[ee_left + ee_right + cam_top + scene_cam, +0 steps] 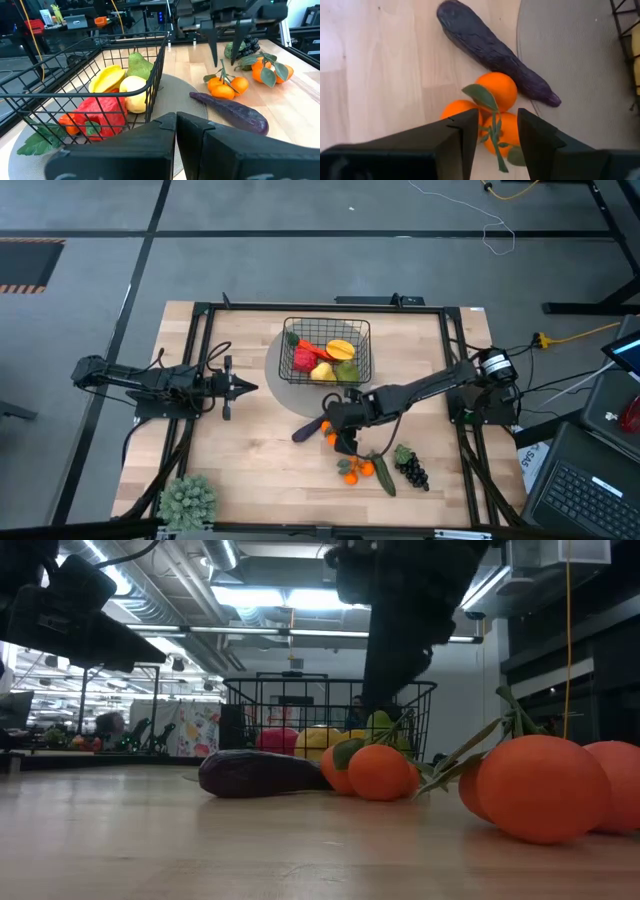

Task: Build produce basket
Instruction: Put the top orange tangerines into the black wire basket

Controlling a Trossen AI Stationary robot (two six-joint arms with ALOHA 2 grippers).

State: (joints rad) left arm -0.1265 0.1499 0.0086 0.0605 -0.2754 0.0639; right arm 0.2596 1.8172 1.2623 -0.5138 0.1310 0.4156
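1. My right gripper (pixel 494 131) hangs over a cluster of oranges (pixel 487 112) just south of table centre, fingers (pixel 465 132) parted on either side of the leafy stem, gripping nothing that I can see.
2. The purple eggplant (pixel 307 430) lies at about 10 o'clock from that cluster, one end touching the oranges and crossing onto the edge of the grey round mat (pixel 280 375).
3. The black wire basket (pixel 365 330) sits on the mat at 12 o'clock from my right gripper. Inside I see a red pepper (pixel 102 112), lemon (pixel 134 92), yellow starfruit (pixel 106 80), green pear (pixel 139 65) and carrot (pixel 70 122).
4. A second bunch of oranges (pixel 355 470), a cucumber (pixel 384 476) and dark grapes (pixel 413 471) lie at 5 o'clock from the gripper, near the table's front edge.
5. My left gripper (pixel 252 388) waits at 9 o'clock from the basket, fingers clenched on nothing.
6. A bushy grey-green plant (pixel 188 500) sits at the table's 7 o'clock corner.
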